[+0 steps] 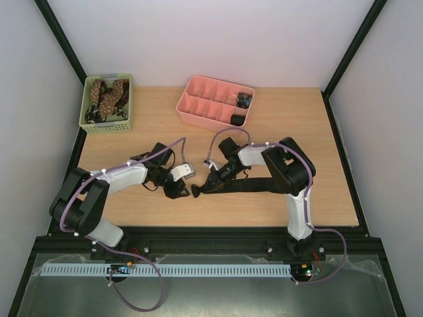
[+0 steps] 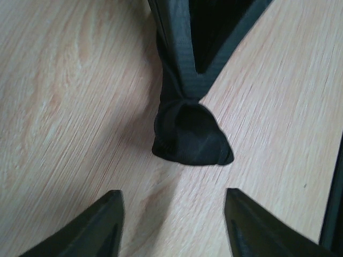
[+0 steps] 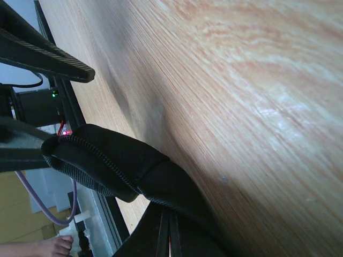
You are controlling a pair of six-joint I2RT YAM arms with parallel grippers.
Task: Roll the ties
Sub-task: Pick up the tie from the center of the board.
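A black tie (image 1: pixel 248 185) lies across the table's middle, with its folded narrow end (image 2: pixel 190 136) bunched on the wood. My right gripper (image 1: pixel 213 178) is shut on the tie just behind that fold (image 3: pixel 107 158); in the right wrist view its jaws (image 3: pixel 169 222) meet on the fabric. My left gripper (image 2: pixel 172 191) stands open just short of the tie's end, with only bare table between its fingers (image 2: pixel 104 225). In the top view the left gripper (image 1: pixel 181 192) sits right beside the tie's tip.
A green basket (image 1: pixel 106 125) with brown spotted ties (image 1: pixel 108 96) stands at the back left. A pink divided tray (image 1: pixel 198 99) at the back middle holds two dark rolled ties (image 1: pixel 244 100). Purple cables loop off both arms.
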